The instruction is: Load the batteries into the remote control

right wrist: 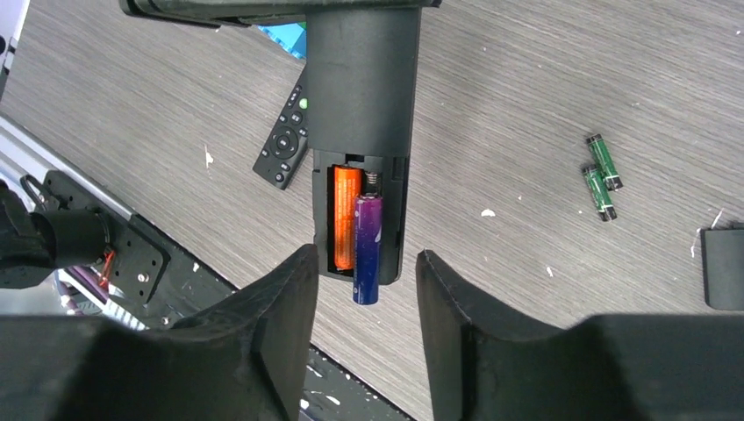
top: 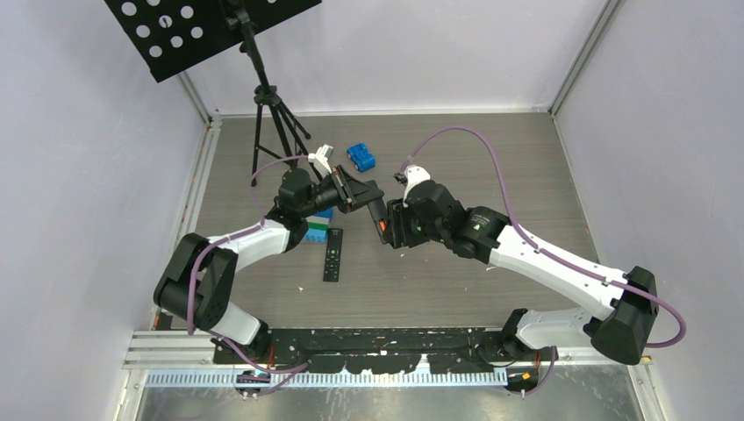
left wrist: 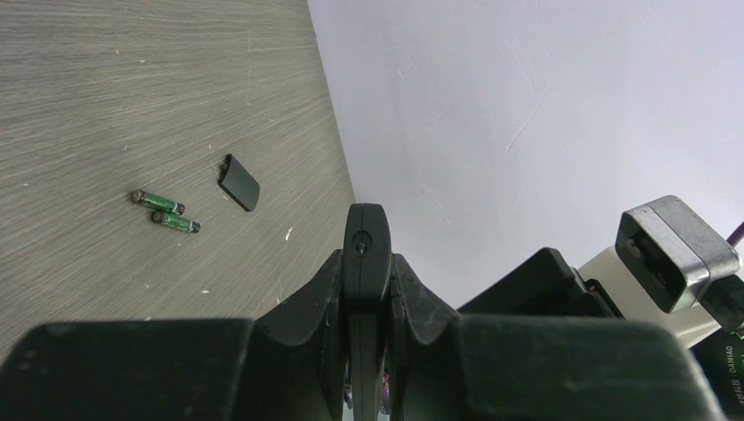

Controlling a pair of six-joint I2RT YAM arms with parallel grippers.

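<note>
Right end effector [right wrist: 364, 260] parted; purple battery [right wrist: 368, 250] overhangs black remote [right wrist: 360, 79] end.

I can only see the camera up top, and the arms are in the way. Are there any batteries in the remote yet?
Observer: Yes. In the right wrist view, an orange battery lies in the open recess of the remote control.
Operator: Is the other one in too?
Observer: Not all the way. The blue-purple battery sits beside the orange one, but its near end sticks out past the remote's edge.
Operator: Are there more batteries anywhere?
Observer: Two dark green batteries lie side by side on the table, not far from a small black cover.
</note>
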